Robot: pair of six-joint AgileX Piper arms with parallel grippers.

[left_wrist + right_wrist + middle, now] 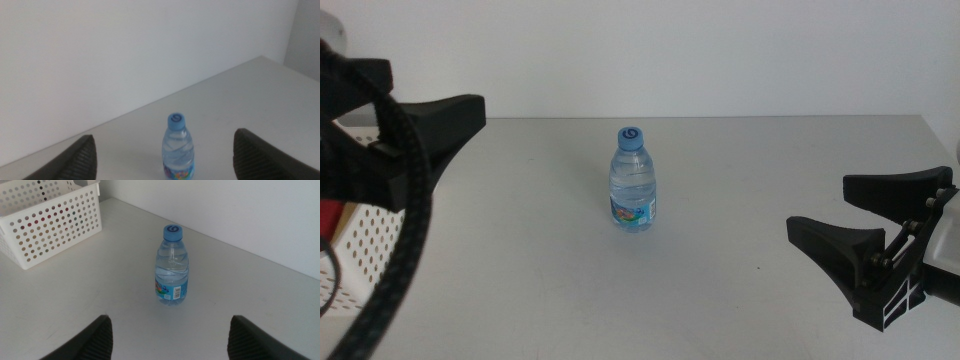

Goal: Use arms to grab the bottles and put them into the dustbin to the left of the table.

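One clear water bottle (634, 185) with a blue cap stands upright in the middle of the table (750, 160). My left gripper (425, 125) hovers open at the far left, above the dustbin (365, 240), well apart from the bottle. In the left wrist view the bottle (177, 147) stands far off between the spread jaws. My right gripper (855, 215) is open at the right edge, pointing toward the bottle with a wide gap of table between. The right wrist view shows the bottle (172, 267) ahead of the open gripper (170, 321), and the white perforated dustbin (50, 225) beyond it.
A thick black cable (405, 220) hangs from the left arm over the dustbin. Something red (328, 215) shows inside the bin, and coloured shapes show through its holes in the right wrist view. A white wall (700, 50) backs the table.
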